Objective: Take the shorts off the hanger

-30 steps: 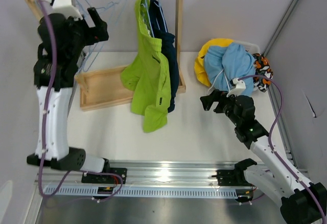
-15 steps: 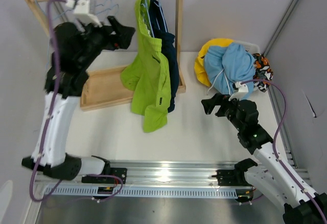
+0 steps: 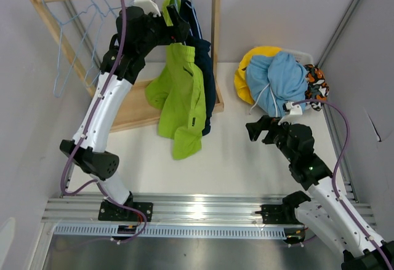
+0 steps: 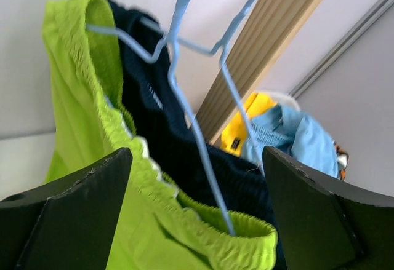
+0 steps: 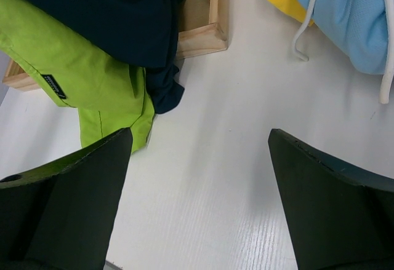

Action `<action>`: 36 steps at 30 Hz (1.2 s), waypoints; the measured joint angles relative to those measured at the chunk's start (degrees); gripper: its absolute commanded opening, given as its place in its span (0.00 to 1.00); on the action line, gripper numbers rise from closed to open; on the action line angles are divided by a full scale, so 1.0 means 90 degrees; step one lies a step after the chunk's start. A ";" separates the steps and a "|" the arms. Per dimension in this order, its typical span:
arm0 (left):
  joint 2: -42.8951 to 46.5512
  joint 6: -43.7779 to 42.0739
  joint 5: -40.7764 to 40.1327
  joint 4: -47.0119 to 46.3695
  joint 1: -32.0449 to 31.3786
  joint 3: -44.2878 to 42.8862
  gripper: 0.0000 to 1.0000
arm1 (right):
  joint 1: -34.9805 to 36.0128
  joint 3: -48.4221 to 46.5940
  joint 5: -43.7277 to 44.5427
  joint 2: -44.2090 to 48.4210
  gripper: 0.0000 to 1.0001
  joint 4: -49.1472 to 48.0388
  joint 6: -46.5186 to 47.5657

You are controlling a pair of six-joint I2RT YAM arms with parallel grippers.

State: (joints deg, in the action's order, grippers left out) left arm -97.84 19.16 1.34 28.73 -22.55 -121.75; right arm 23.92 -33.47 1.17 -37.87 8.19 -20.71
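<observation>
Five shorts in all, and two arms. Two shorts hang on the wooden rack (image 3: 215,36), each on its own light blue wire hanger (image 4: 184,85) hooked over the rack's top rail near its right post: the lime green shorts (image 3: 181,98) in front and the dark navy shorts (image 3: 206,79) just behind them, touching. The lime green pair has a gathered elastic waistband bunched up over its hanger, a small dark label on one leg, and a hem that trails below the rack's base frame onto the white table (image 3: 234,153). The navy pair is mostly hidden behind it, showing a dark strip down the right side. More light blue hangers (image 3: 68,67) hang bare at the rack's left end; their exact number cannot be told. The other three shorts lie heaped to the right of the rack, off any hanger: the bright yellow shorts (image 3: 246,79) nearest the rack, the light blue shorts (image 3: 280,82) with a white drawstring on top, and the orange-black-white patterned shorts (image 3: 316,85) farthest from it

The left gripper (image 3: 175,27) is up under the rack's top rail at the green waistband, fingers spread wide, clamping nothing. The right gripper (image 3: 258,128) hovers over the table to the right of the rack's base, fingers likewise spread and empty
</observation>
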 measured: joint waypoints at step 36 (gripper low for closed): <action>-0.0988 -0.0566 -0.1100 0.1785 -0.0233 -0.2358 0.00 | -0.0005 0.0114 -0.0012 0.0100 1.00 -0.0044 -0.0010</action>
State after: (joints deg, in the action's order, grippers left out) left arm -106.74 14.06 -8.56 44.80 -24.64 -142.98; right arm 23.88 -32.45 1.06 -36.97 7.79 -20.80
